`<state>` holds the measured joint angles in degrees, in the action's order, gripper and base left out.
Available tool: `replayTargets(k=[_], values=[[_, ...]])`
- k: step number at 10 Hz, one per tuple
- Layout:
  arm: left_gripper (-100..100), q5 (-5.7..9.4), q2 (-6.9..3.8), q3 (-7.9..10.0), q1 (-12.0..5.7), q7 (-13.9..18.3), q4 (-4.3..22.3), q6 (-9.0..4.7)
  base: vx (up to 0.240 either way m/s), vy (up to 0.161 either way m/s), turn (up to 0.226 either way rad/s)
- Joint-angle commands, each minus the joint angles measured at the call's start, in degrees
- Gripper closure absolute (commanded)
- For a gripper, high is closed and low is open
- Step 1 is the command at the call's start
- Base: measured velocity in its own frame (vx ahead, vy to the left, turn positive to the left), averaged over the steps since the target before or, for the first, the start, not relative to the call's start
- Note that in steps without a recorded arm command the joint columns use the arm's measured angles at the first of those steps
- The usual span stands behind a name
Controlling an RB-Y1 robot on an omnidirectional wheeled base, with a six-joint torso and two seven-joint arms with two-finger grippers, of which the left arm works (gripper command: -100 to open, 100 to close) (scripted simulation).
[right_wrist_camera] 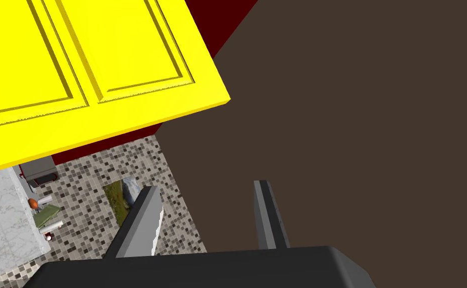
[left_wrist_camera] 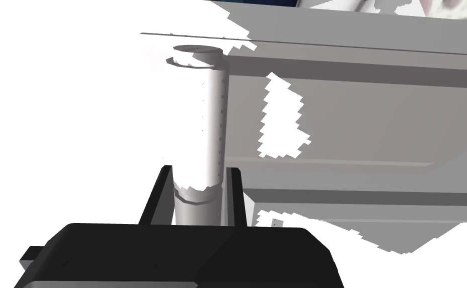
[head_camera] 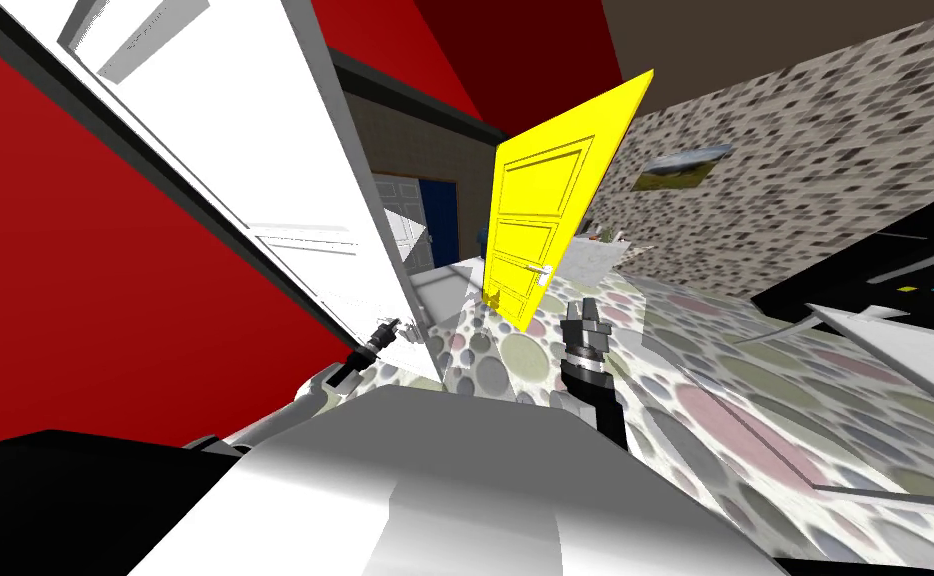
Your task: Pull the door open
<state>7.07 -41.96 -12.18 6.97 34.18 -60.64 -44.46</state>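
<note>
The handle is clamped near its end by the left gripper; the right gripper is seen open. The door is judged rigid, the handle perhaps slippery.

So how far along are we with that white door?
Done: the left gripper is shut on the door's pale cylindrical handle. In hand: the white door looks part-way open, its free edge angled towards me with patterned floor showing past it. Left: pull further to swing it wide, I'd judge. The right gripper hangs open, holding nothing.
</note>
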Motion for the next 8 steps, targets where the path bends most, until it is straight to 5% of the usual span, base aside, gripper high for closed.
replayTargets(k=[1, 5, 6, 8], values=[[100, 0.06, -1.09, -0.12, 0.80, 0.6, 0.4, -1.62, -0.186, 0.108, -0.155], [100, 0.05, -2.75, -0.76, 1.80, 1.8, 1.0, -4.47, -0.185, 0.080, -0.104], [100, -0.16, -2.09, -1.12, 1.33, 1.6, 1.3, -4.20, -0.075, 0.029, -0.025], [100, -0.22, -2.73, -1.49, 1.85, 2.1, 2.0, -5.79, -0.148, 0.080, -0.136]])
